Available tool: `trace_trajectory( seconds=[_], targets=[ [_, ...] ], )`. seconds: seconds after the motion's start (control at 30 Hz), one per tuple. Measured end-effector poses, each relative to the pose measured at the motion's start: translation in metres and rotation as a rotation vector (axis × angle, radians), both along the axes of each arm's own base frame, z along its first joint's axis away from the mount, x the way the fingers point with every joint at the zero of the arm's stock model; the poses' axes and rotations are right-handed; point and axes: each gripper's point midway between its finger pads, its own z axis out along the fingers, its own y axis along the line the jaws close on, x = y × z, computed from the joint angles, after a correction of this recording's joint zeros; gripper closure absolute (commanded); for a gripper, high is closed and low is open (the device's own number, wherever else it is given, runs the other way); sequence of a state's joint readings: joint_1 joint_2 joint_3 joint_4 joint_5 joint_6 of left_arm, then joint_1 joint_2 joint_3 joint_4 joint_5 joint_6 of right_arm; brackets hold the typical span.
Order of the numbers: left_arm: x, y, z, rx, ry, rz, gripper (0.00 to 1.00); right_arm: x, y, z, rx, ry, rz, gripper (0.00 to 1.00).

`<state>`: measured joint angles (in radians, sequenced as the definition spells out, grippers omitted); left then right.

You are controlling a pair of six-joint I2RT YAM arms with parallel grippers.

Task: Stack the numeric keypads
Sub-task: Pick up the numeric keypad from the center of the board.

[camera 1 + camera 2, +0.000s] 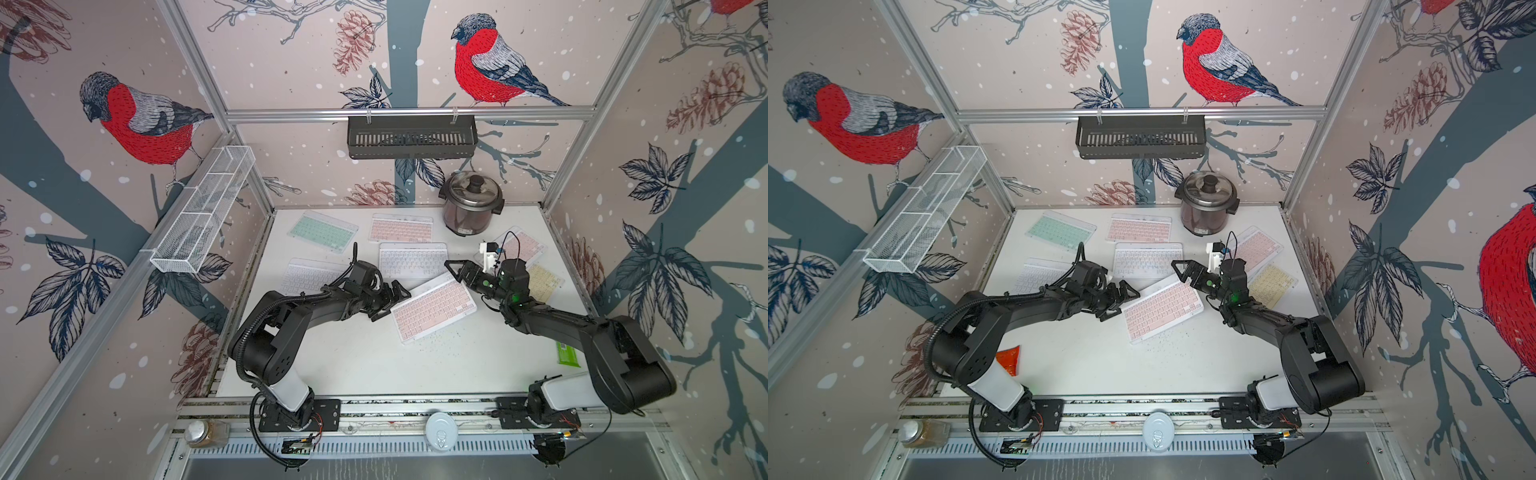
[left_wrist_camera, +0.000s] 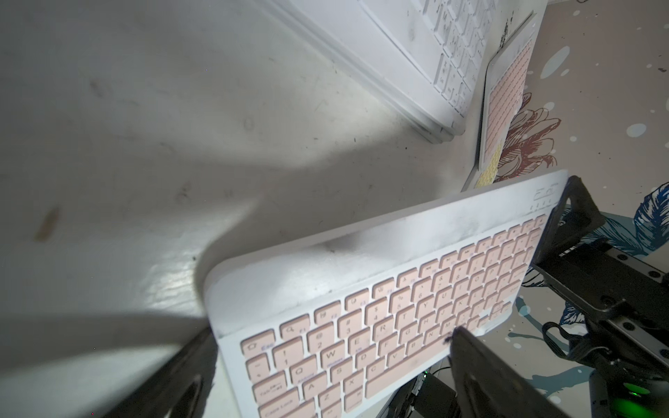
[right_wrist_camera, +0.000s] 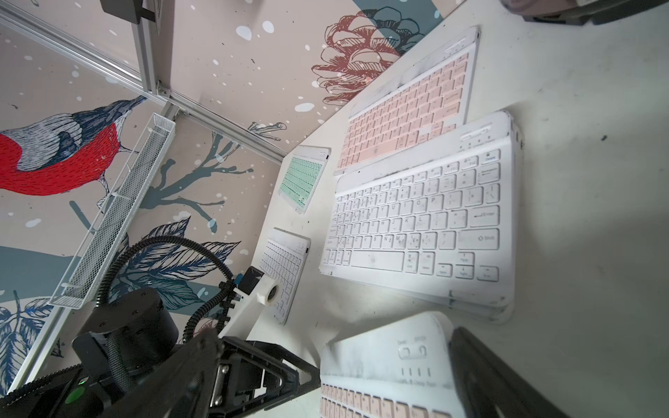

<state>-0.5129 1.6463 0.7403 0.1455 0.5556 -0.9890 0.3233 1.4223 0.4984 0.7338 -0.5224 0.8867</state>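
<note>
Left gripper point(image 1: 390, 301) sat at the near-left short end of the middle pink keyboard point(image 1: 432, 308), a finger on either side of that end. The jaws were open and not pinching the frame. The right gripper point(image 1: 454, 272) stood wide open at the opposite, far-right end, hovering above that corner without clamping it.

The keyboard lay between the two grippers at the middle of the table point(image 1: 374, 365). Its long axis slanted from near-left to far-right, so each arm was about equally near its own end. Just beyond its far corner lay the white keyboard point(image 1: 412, 259), with its long axis parallel to the far edge. The wrist views showed more frames under it, so it looked like the pile to build on. By my judgement the move called for a short carry toward the far edge and a turn to square the slanted board with that pile.

The white, scuffed surface was open toward the near edge, apart from a green packet point(image 1: 567, 353) by the right edge and an orange packet by the left edge. At mid-depth a second white keyboard point(image 1: 305, 276) lay toward the left edge. A yellow keyboard point(image 1: 544, 282) and a right-hand pink keyboard point(image 1: 524, 245) lay by the right edge, partly hidden behind the right arm. Along the far edge were a mint-green keyboard point(image 1: 323, 230), a far pink keyboard point(image 1: 401, 228) and a rice cooker point(image 1: 471, 203) in the far-right corner.
</note>
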Motion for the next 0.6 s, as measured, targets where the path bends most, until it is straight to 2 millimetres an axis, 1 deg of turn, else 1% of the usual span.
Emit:
trace_trajectory(
  seconds=[0.33,0.6],
  targets=[
    [0.0,0.0,0.0,-0.009,0.013,0.005,0.02,-0.001,0.006,0.011,0.014,-0.028,-0.005,0.0],
    [0.002,0.001,0.0,-0.015,0.025,0.02,0.01,0.001,0.011,0.024,0.074,-0.037,-0.039,0.0]
  ],
)
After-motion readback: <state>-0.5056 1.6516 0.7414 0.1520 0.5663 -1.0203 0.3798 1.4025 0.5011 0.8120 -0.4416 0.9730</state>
